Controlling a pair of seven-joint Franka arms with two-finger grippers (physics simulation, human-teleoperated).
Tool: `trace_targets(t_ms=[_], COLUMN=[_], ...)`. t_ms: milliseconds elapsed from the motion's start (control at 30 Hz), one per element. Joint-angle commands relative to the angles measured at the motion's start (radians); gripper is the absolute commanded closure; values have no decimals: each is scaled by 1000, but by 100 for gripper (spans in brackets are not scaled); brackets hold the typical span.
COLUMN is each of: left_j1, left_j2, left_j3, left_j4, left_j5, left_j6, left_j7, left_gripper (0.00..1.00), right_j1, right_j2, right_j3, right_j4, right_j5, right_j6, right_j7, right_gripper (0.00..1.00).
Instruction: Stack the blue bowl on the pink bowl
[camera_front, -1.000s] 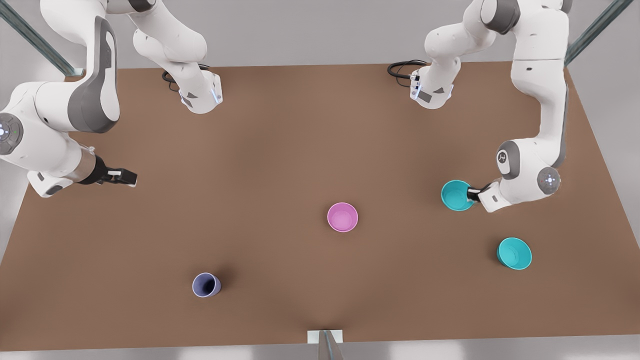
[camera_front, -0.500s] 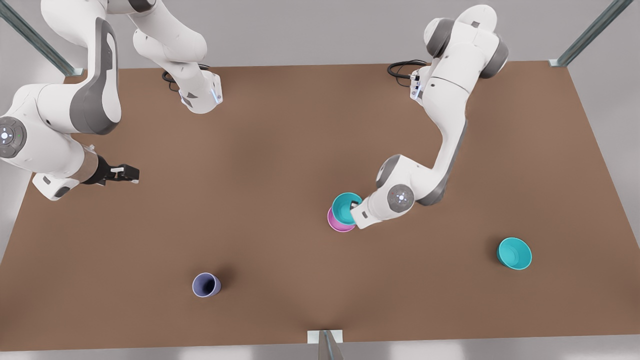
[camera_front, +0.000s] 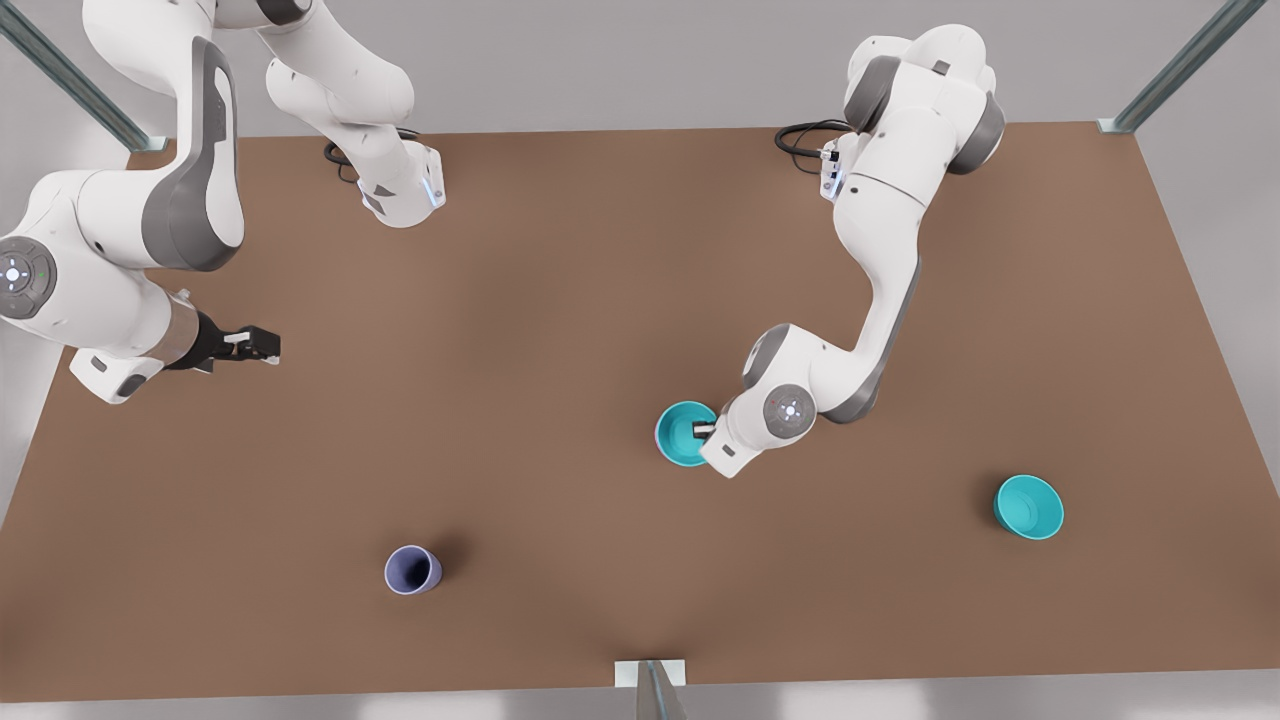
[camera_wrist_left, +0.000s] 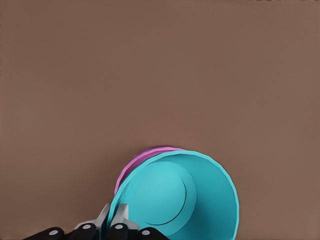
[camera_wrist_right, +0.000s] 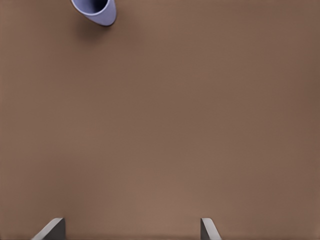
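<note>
Front view first: the left gripper sits right at the near rim of the blue bowl, on the side toward the front view's right, with its white wrist trailing off behind it. Left wrist view now, and what a close look: the left gripper's fingers pinch the blue bowl's wall, one finger inside the rim and one outside, pressed tight on the plastic. Directly under that bowl, just past the fingertips, a thin crescent of the pink bowl peeks out along the far edge. So the blue one sits over the pink one, slightly off centre; whether it is fully seated down inside, I cannot tell. From the front the pink bowl is covered by the teal rim.

Over to the other side. The right gripper waits well apart from the action, over bare brown table toward the front view's left. Right wrist view: its two fingers are spread wide with nothing between them, only tabletop below. Well ahead of those fingertips stands the lavender-blue cup, upright.

Back on the front view, the second teal bowl rests alone, well away from the left gripper toward the front view's right. The cup stands between the two grippers, nearer the camera's edge of the table.
</note>
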Motion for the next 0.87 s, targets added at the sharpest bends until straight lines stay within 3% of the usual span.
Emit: trace_targets(t_ms=[0,267,300,333,400,467,533,633,700,833], left_j1=[0,-3,0,5,23,122,209,258,218,219], left_j2=[1,1,1,1,-12,-132,-291,-358,-550,-564], left_j3=[0,-8,-8,-8,-8,-5,-2,-2,55,67], left_j4=[-2,-9,-9,-9,-8,-3,1,173,28,34], left_j5=[-4,-9,-9,-7,-7,3,152,229,227,210], left_j6=[4,1,1,0,-43,-316,-572,-777,-685,-708], left_j7=[-243,-244,-240,-237,-235,-124,111,382,380,380], left_gripper=[79,79,16,0,0,0,0,0,0,0], right_j1=[0,0,0,0,0,0,0,2,2,2], right_j2=[0,0,0,0,0,2,2,2,3,3], right_j3=[0,0,0,0,0,0,0,0,0,2], right_j4=[0,0,0,0,0,0,0,0,0,0], right_j5=[1,1,1,1,1,1,1,1,1,1], right_j6=[-1,-1,-1,-1,-1,-1,-1,-1,-1,-2], right_j7=[-45,-44,-44,-45,-45,-45,-44,-44,-44,-44], right_gripper=[0,0,0,0,0,0,0,0,0,0])
